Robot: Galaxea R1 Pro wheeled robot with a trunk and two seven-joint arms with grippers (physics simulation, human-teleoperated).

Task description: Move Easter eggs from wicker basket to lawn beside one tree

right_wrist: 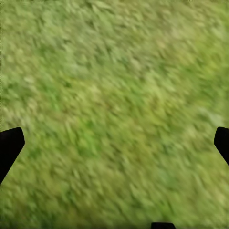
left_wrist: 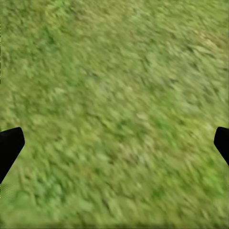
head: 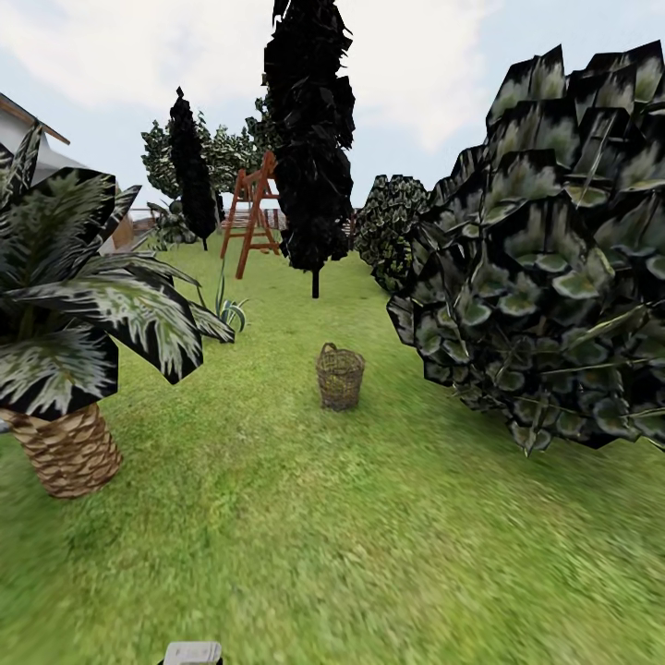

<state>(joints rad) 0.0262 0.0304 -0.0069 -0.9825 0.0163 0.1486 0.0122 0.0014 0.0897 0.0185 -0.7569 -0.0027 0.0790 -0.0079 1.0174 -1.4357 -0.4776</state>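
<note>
The wicker basket [head: 340, 377] stands upright on the lawn [head: 305, 517] a few metres ahead, near the middle of the head view. The Easter eggs are hidden; I cannot see into the basket from here. A tree [head: 554, 259] with a dense crown of dark blocky leaves and pale green specks hangs low just right of the basket, its trunk out of sight. My left gripper [left_wrist: 114, 148] is open over bare grass, as is my right gripper [right_wrist: 114, 148], each with its dark fingertips far apart and nothing between them.
A short palm [head: 65, 369] with a patterned trunk stands close on the left. A black-leaved tree [head: 309, 139] rises behind the basket, with a wooden playset [head: 254, 217] and a leafy bush [head: 392, 231] farther back. A white house corner [head: 28, 139] is at far left.
</note>
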